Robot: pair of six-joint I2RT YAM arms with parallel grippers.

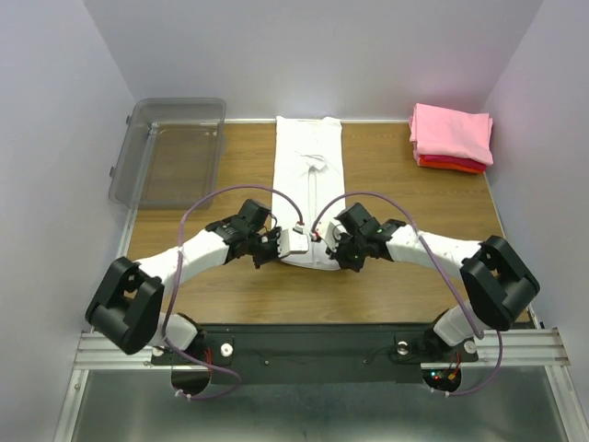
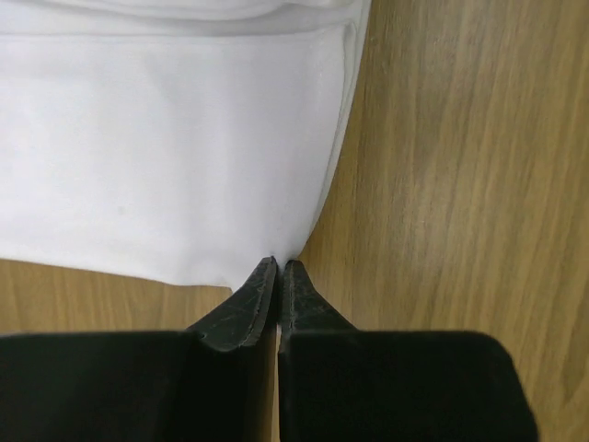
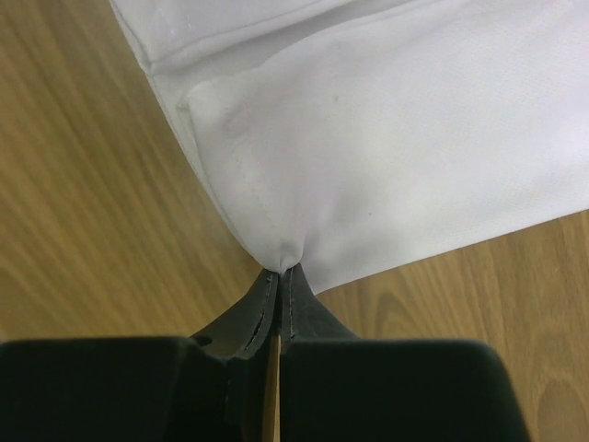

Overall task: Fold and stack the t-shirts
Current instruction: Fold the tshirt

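Note:
The white t-shirt [image 1: 310, 175] lies in a long narrow strip down the middle of the table, from the back edge toward me. My left gripper [image 1: 279, 250] is shut on its near left corner; in the left wrist view the shut tips [image 2: 279, 264] meet the cloth's corner [image 2: 166, 157]. My right gripper [image 1: 340, 256] is shut on the near right corner; in the right wrist view the cloth [image 3: 396, 157] puckers into the tips [image 3: 283, 270]. The pink t-shirt [image 1: 451, 132] lies folded on top of the folded red t-shirt [image 1: 453, 166] at the back right.
A clear grey plastic bin [image 1: 170, 152] stands at the back left, overhanging the table's edge. The wooden table [image 1: 414, 276] shows bare wood on both sides of the white shirt. Purple cables loop above both arms.

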